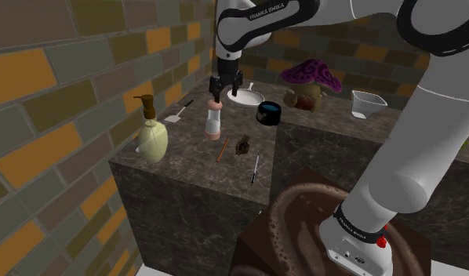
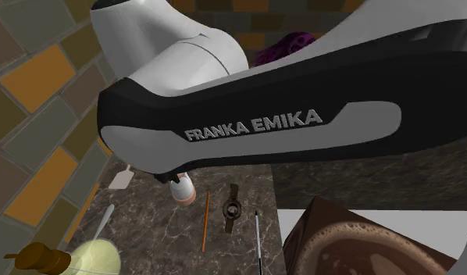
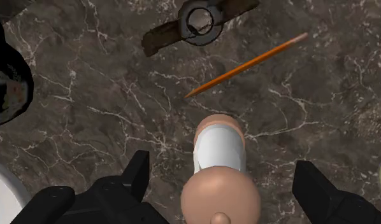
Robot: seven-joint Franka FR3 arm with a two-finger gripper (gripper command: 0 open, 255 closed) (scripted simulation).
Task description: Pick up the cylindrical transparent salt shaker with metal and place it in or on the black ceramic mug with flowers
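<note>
Salt shaker (image 1: 213, 119), pale-bodied between a pinkish-tan cap and base, stands upright on the dark marbled counter (image 1: 186, 168), about midway across its block and well back from the front edge. The black gripper (image 1: 226, 90) hangs straight above it with its fingertips just over the cap, though the shoulder view does not make clear how far they are spread. The wrist view does: the gripper (image 3: 222, 167) has its fingers (image 3: 138, 175) wide apart, and the salt shaker (image 3: 218, 149) rises between them with bare counter on either side, touching neither. In the second exterior view the arm (image 2: 255, 125) covers the hand, and the base of the salt shaker (image 2: 183, 190) peeks out below it. Just beside the shaker, toward the front edge, lies an orange pencil (image 1: 222, 149), and next to that a small dark brown piece (image 1: 242, 146) that the wrist view shows to have a ring at its middle (image 3: 199, 22). A thin grey rod (image 1: 256, 168) lies nearer the front edge. The black mug (image 1: 268, 113) sits on the shoulder view's right of the shaker, near but apart from it, beside a white dish (image 1: 245, 96) toward the back edge; the wrist view catches the mug (image 3: 7, 83) with a pale mark too blurred to read. A yellow-green soap dispenser (image 1: 152, 137) stands at the front corner by the brick wall (image 1: 60, 110).
</note>
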